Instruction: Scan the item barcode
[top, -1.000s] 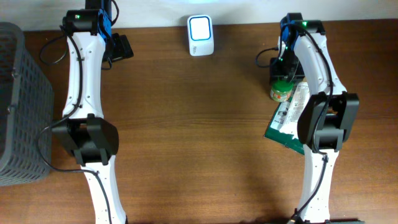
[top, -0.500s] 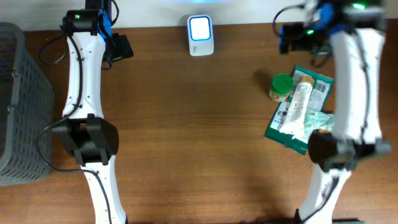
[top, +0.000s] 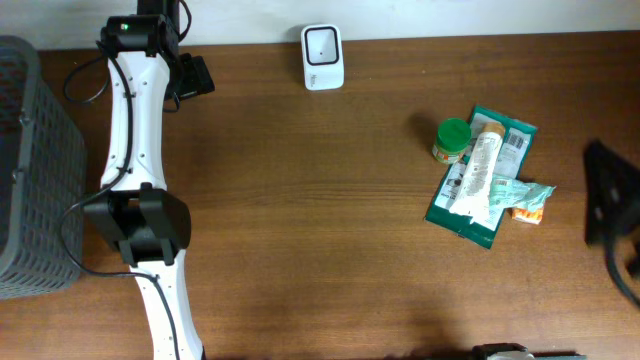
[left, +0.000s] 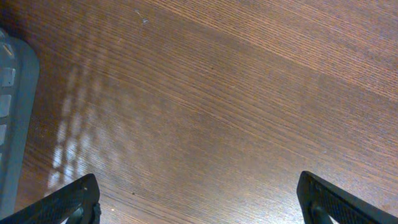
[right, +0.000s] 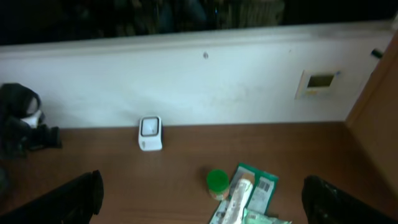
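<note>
A pile of items lies at the table's right: a dark green pouch (top: 468, 210) with a barcode label (right: 265, 185), a white tube (top: 478, 165) across it, a green-lidded jar (top: 452, 138), and a small orange packet (top: 526, 212). The white barcode scanner (top: 322, 57) stands at the back centre, and the right wrist view shows the scanner (right: 150, 134) too. My left gripper (top: 192, 76) is open at the back left over bare wood, holding nothing. My right gripper (right: 200, 186) is open and empty, high and back from the pile. Only a dark part of the right arm (top: 605, 200) shows overhead.
A grey mesh basket (top: 25, 170) stands at the table's left edge, and the basket's rim (left: 12, 112) shows in the left wrist view. A white wall (right: 205, 81) runs behind the table. Brown tabletop (top: 320, 220) lies between the left arm and the pile.
The right arm swung off the pile to the table's right edge, uncovering the items, and its gripper opened. The scanner's lit face went dark. The left arm stayed put.
</note>
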